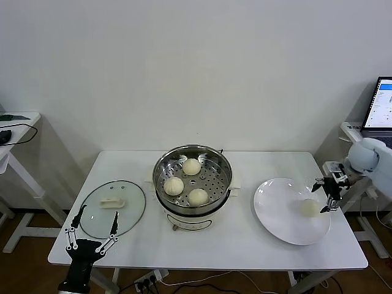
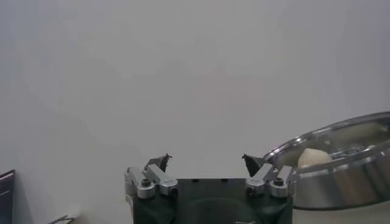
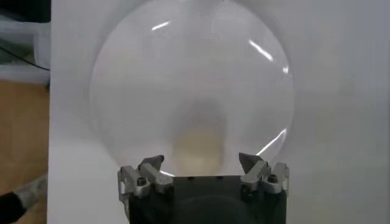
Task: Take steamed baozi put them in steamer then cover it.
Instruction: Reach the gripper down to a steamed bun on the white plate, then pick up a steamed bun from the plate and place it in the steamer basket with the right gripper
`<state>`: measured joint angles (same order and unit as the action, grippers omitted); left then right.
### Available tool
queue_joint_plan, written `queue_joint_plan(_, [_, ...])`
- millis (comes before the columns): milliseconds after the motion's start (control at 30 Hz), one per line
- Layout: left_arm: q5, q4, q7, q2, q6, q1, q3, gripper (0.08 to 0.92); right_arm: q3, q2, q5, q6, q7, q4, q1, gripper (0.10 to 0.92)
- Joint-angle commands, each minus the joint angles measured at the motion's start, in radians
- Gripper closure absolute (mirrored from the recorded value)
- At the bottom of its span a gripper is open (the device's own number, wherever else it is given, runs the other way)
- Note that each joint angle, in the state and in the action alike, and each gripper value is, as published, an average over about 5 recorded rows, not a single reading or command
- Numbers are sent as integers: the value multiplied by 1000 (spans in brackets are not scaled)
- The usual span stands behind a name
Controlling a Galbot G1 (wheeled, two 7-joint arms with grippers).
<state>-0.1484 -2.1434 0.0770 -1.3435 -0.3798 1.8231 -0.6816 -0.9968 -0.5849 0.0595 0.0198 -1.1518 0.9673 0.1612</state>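
Head view, lower right: my right end effector, jaws apart, is still above the last cream-white round baozi on the flat white plate.

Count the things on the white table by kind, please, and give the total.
Baozi: 4 (three in the steamer, one on the plate)
Steamer: 1
Cover: 1
Plate: 1
Total: 7

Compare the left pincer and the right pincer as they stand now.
The left pincer hangs at the table's front edge beside the cover, with nothing between its fingers. The right pincer is over the white plate, its fingers still above the last baozi, not closed on it. Both are open wide.
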Motion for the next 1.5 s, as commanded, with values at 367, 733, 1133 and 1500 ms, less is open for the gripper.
queue_joint_plan(367, [4,4,-1,-5,-1,-2,-14,177,106,-107,-54,0,46,-159,-121,203])
queue_joint_plan(733, [7,6,-1,-6,-3,-1,-18,177,109,-135,-73,7,49,-184,-126,205])
queue_joint_plan(1133, [7,3,-1,-7,-4,0,-20,177,97,-120,-77,6,32,-146,-99,344])
queue_joint_plan(1500, [6,0,-1,2,-2,0,-14,177,-30,-141,71,-9,-153,20,221,352])
